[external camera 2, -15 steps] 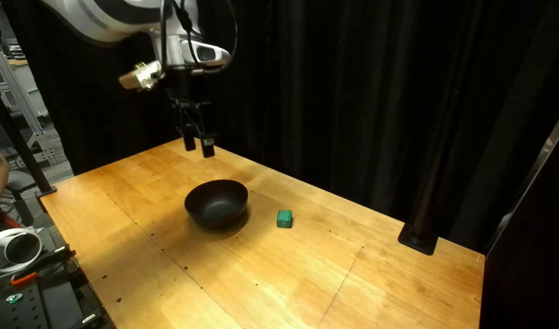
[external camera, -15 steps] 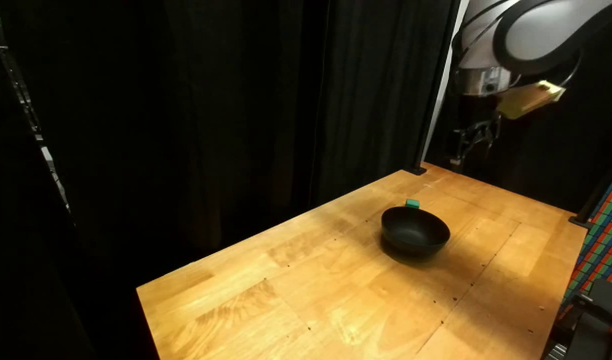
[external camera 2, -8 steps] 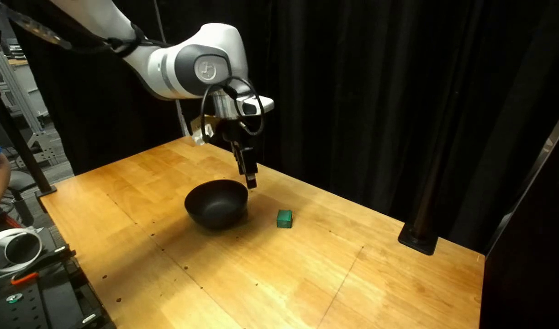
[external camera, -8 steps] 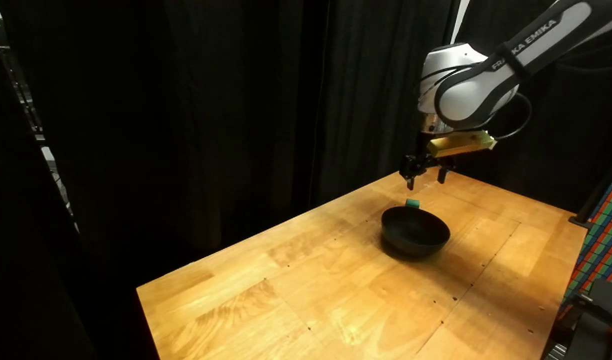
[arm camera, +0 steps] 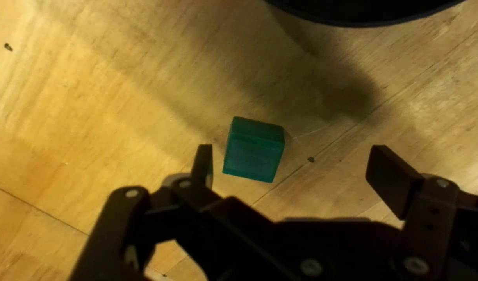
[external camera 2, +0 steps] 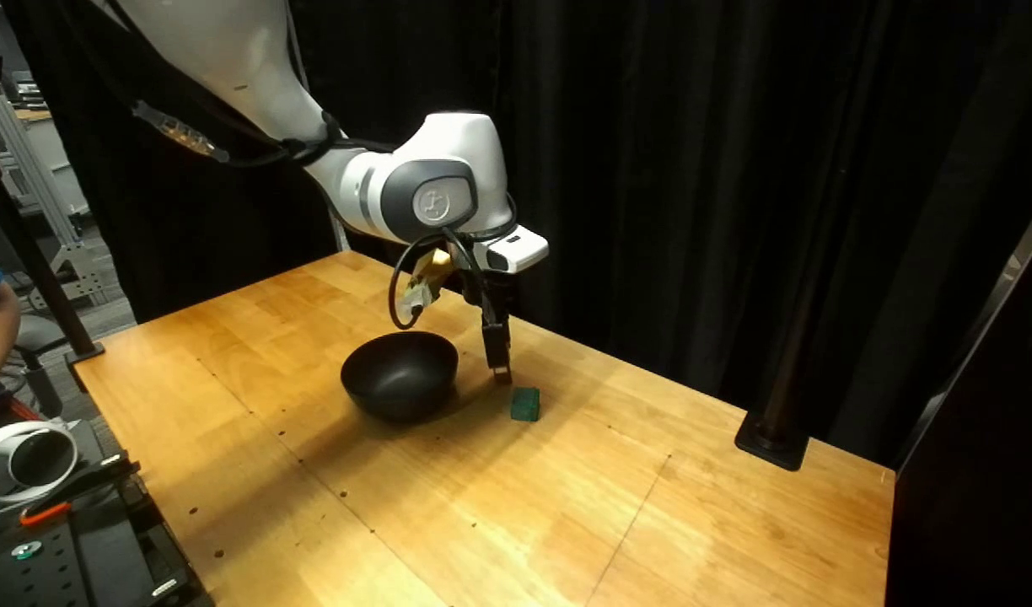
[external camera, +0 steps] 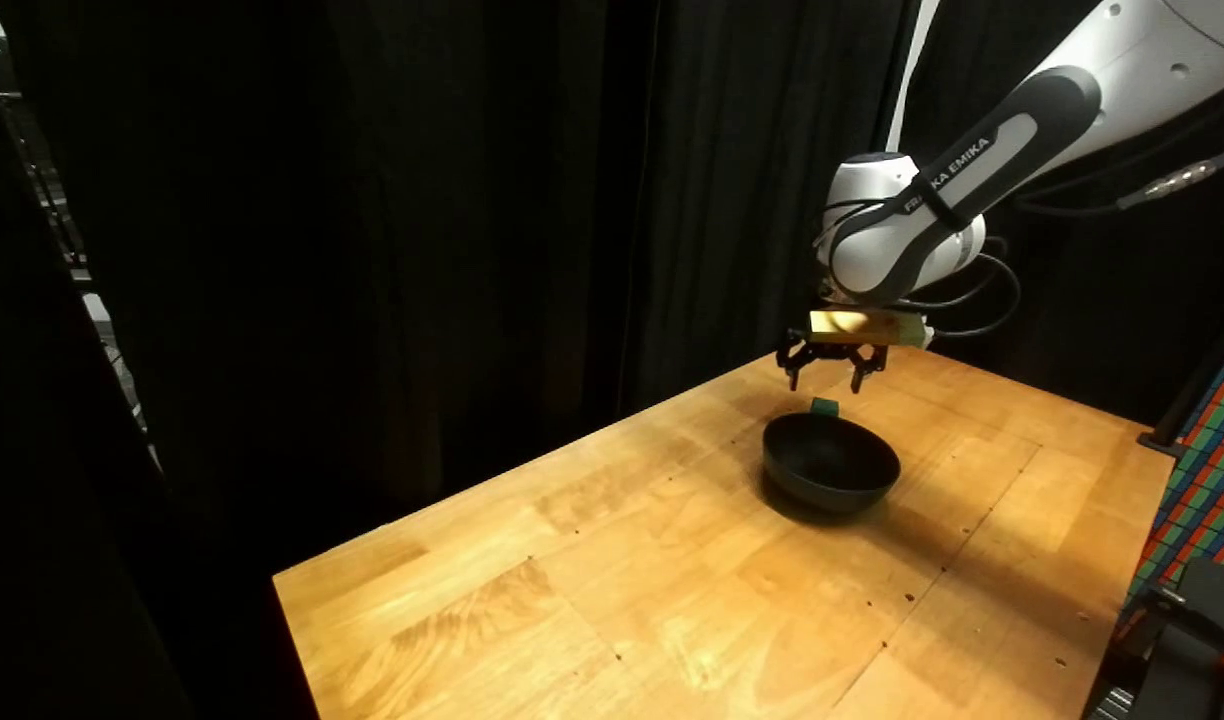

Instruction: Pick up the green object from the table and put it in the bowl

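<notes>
A: Where is the green object (arm camera: 254, 150), and does the tool (external camera: 825, 386) have it?

B: No. It lies on the table (external camera 2: 482, 514), beside the bowl (external camera 2: 398, 377) and apart from it. The tool hangs higher, released, its fingers (arm camera: 395, 179) well spread and nothing in their grip. I judge that the step in hand is the approach, before any grasp.

A: How should one do it well?

B: In the wrist view the object is nearer to the finger at left, so I would first shift the tool sideways until the object is in the middle. Its edges look a little turned against the line of closing; a small twist could let the fingers meet two flat faces. Then go straight down, slowly, and close only when they are near the table. If one finger arrives first, it may push or tilt the object. The bowl is also near enough to be bumped.

A: And how does the object look?

B: A small block with flat faces and straight edges, dark green with some teal. In the wrist view the larger visible face is greyer than the narrow one next to it. What it is made of, I cannot tell.
</notes>
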